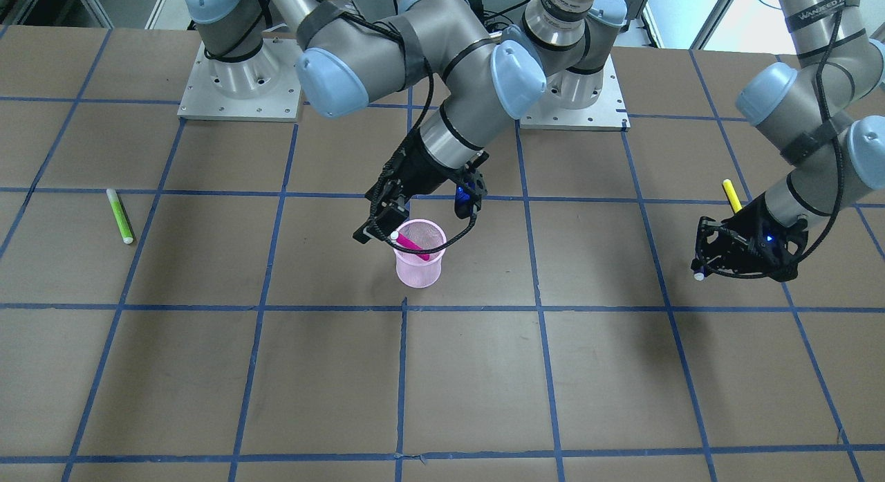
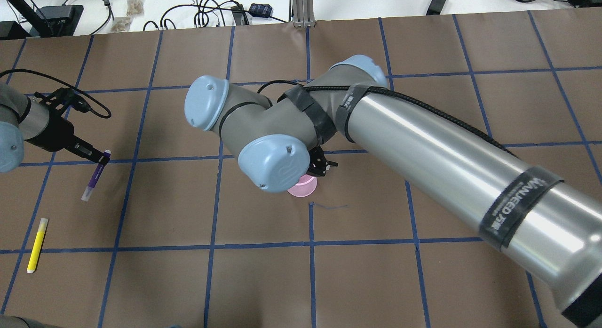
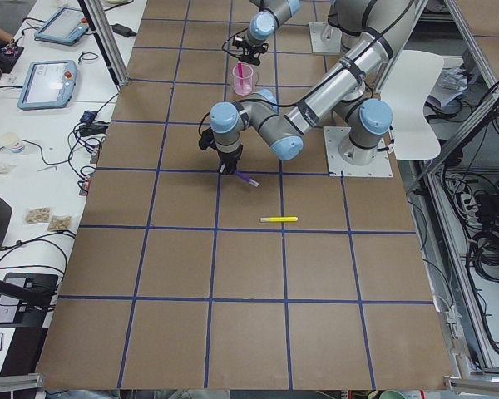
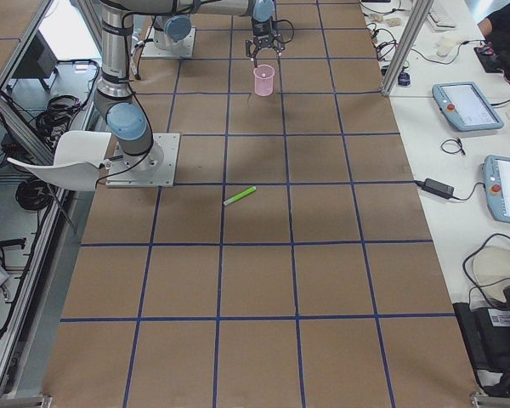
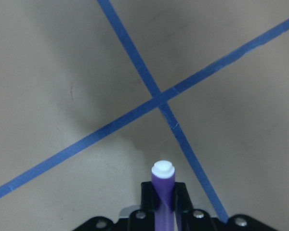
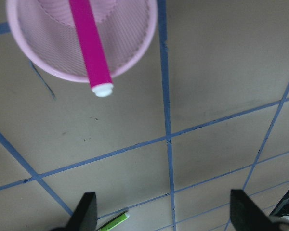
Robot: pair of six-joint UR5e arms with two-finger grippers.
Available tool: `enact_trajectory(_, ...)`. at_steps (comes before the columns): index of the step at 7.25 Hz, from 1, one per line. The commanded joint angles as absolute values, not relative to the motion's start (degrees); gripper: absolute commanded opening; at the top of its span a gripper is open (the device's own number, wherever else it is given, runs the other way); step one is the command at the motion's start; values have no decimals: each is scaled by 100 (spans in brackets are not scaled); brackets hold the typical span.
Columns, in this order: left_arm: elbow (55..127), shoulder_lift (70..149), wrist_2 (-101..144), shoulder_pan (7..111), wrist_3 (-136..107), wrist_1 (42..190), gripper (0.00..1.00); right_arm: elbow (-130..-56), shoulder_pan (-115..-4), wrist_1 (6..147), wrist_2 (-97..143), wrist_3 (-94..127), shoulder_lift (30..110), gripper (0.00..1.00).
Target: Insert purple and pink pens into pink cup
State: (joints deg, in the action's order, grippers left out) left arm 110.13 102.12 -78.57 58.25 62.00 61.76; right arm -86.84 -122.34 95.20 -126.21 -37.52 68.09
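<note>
The pink mesh cup stands upright near the table's middle. The pink pen rests inside it, leaning on the rim with its white end up. It also shows in the right wrist view inside the cup. My right gripper hovers just above the cup's rim, open and empty, its fingers spread wide. My left gripper is shut on the purple pen, far to the cup's left. The purple pen sits between the fingers, above the table.
A yellow pen lies on the table near my left gripper, toward the robot. A green pen lies far out on my right side. The right arm's large links cover much of the overhead view. Blue tape lines grid the brown table.
</note>
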Motion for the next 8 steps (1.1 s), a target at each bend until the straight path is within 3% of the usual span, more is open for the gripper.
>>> enact_trajectory(1, 11021, 9924, -6938, 6447, 5883, 6214, 0, -8701, -10853, 9571, -11733, -3779, 7589, 87)
enact_trajectory(2, 11030, 9836, -6917, 7034, 5001, 6057, 0, -8719, -10028, 9563, -11020, -3771, 7881, 97)
enact_trajectory(4, 11048, 9721, -6978, 8501, 3120, 4744, 0, -8710, -8924, 9571, -9960, -3239, 8190, 100)
enact_trajectory(8, 11144, 9799, -7365, 10192, 1095, 2793, 0, -8640, -8842, 9545, -8780, -837, 8200, 100)
